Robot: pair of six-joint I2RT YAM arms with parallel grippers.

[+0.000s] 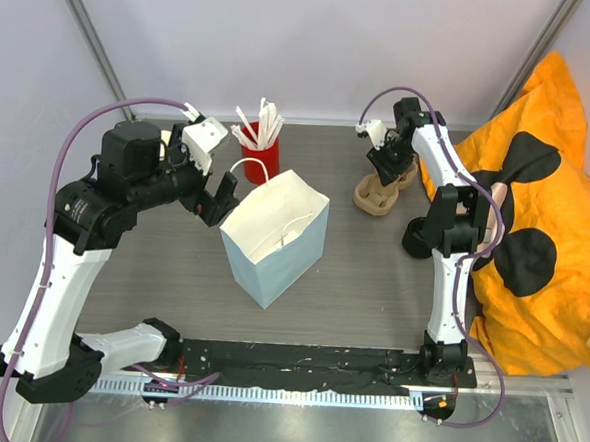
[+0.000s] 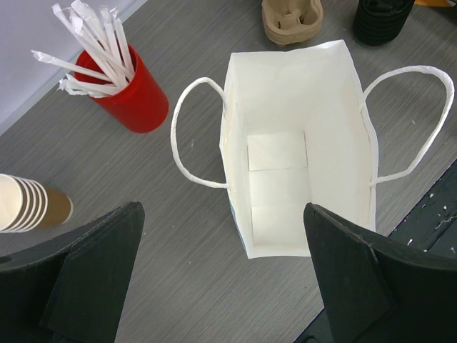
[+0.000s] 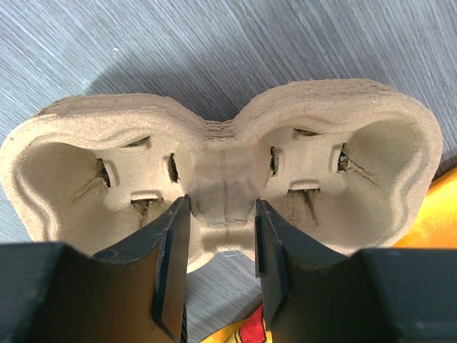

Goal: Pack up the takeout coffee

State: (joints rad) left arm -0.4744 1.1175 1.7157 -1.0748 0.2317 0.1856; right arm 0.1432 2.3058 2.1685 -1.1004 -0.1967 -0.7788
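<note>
The worktop (image 1: 371, 286) was viewed from above and behind the arms. The white bag (image 2: 285, 93) was looked down into from the left wrist; the cup carrier (image 3: 225, 164) was seen very close past the right hand (image 3: 221, 206). Both were also taken in from overhead.

The right end effector (image 3: 223, 207) has its two dark fingers (image 3: 171, 271) on each side of the narrow middle of the moulded cardboard cup carrier (image 3: 335, 107), which lies on the grey worktop (image 3: 143, 50). Whether they press it is not clear. An orange cloth (image 3: 437, 221) shows at the lower right.
</note>
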